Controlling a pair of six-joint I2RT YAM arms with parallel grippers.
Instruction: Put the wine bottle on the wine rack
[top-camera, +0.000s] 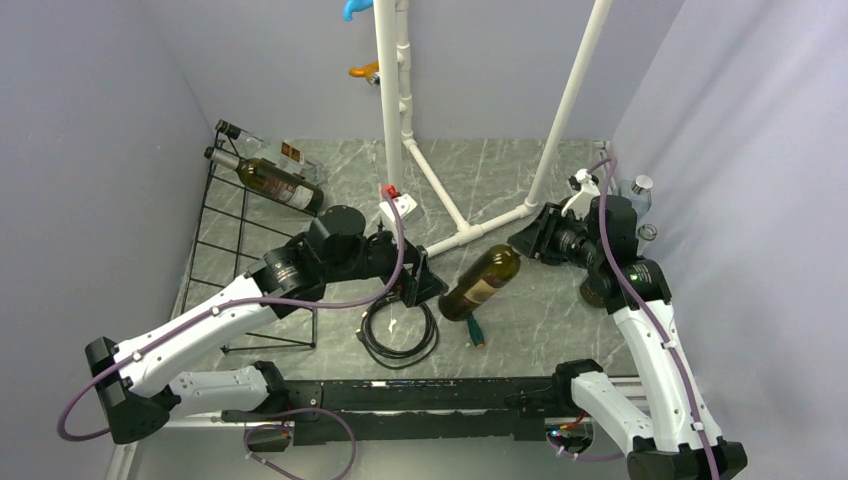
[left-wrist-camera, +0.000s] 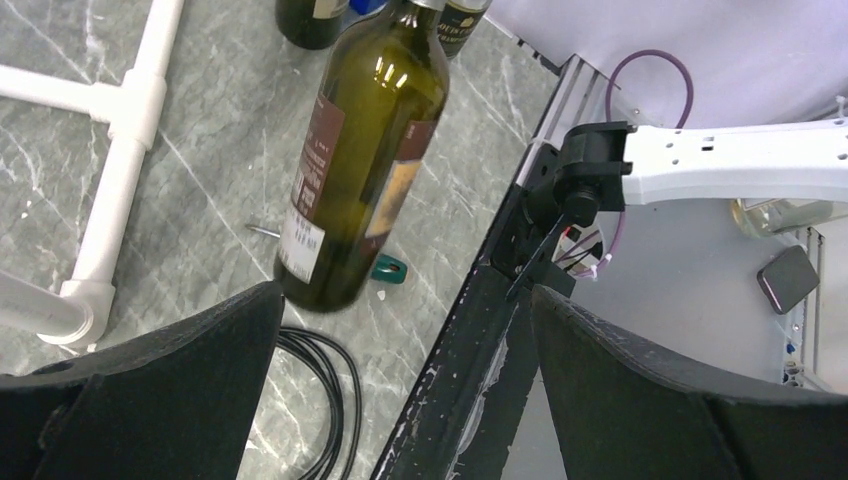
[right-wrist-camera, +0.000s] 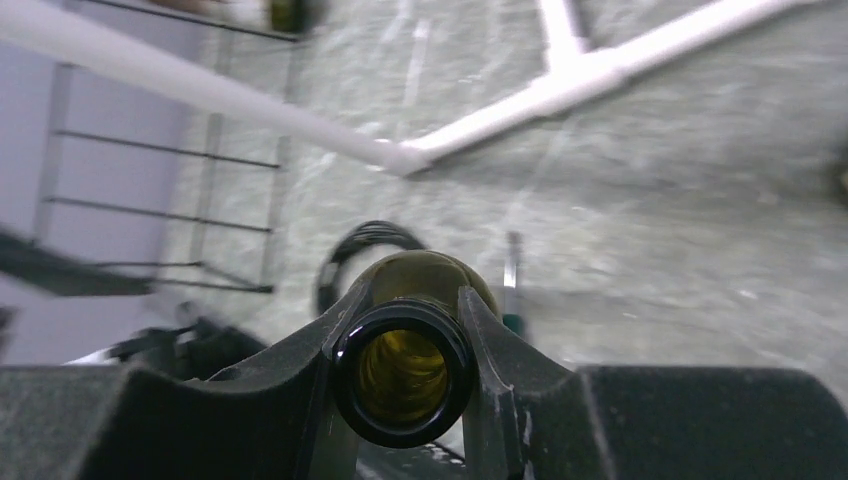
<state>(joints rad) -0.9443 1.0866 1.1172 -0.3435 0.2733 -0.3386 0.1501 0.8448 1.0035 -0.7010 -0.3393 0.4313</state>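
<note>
The wine bottle (top-camera: 482, 282) is dark olive glass with a brown and white label. It hangs tilted over the table's middle, base toward the near left. My right gripper (top-camera: 535, 240) is shut on its neck; in the right wrist view the open mouth (right-wrist-camera: 403, 372) sits between the fingers of the gripper (right-wrist-camera: 412, 295). My left gripper (top-camera: 425, 283) is open and empty just left of the bottle's base; its wrist view shows the bottle (left-wrist-camera: 360, 170) beyond the gripper (left-wrist-camera: 400, 380). The black wire wine rack (top-camera: 240, 230) stands at the far left, also blurred in the right wrist view (right-wrist-camera: 160, 150).
Two bottles (top-camera: 280, 183) lie on the rack's top. A white pipe frame (top-camera: 460, 215) stands behind the bottle. A black cable coil (top-camera: 400, 335) and a green-handled screwdriver (top-camera: 475, 330) lie below it. More bottles (top-camera: 640, 190) stand at the right wall.
</note>
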